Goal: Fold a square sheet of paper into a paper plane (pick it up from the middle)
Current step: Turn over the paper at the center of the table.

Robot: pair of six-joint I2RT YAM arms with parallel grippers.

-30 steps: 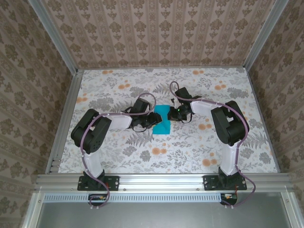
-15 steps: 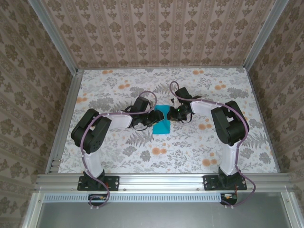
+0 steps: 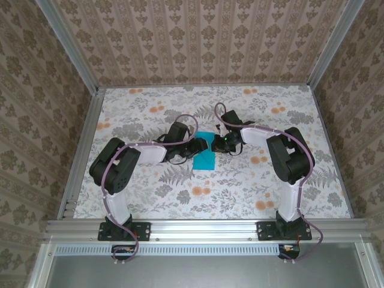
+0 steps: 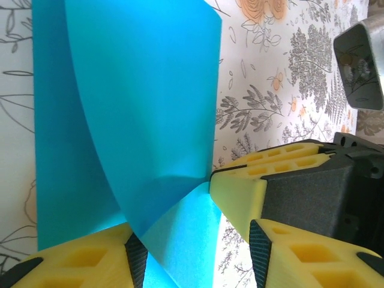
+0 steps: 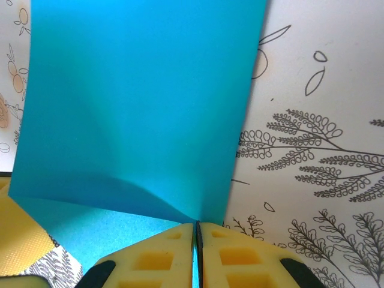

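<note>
**Stage of the task: an early fold, judged from the present views.**

The square sheet of paper (image 3: 204, 158) is seen at about the middle of the table (image 3: 252, 192), with its near part flat on the floral surface. Its far part is taken up where the two grippers meet over the table's centre.

The right gripper (image 5: 197, 233) is closed, and an edge of the teal sheet is pinched in the thin seam between its pads. From that pinch the paper is seen lifted off the table and bowed, with a soft shadowed hollow near the grip.

The left gripper (image 4: 171, 210) is shown with its jaws apart. The sheet passes between the yellow fingers (image 4: 282, 180); one fingertip meets the paper's edge, and no clamping is evident. In the left wrist view one layer of paper is seen curving over another, so a flap has been raised and rolled over. No sharp crease can be made out.

Done, as far as can be judged:
- The sheet has been picked up.
- One part has been brought over the rest of the sheet.

Left to do:
- The fold has yet to be pressed flat.
- No centre crease, pointed nose or wing is visible anywhere.
- Nearly the whole folding sequence for the paper plane is therefore taken to be outstanding.
</note>
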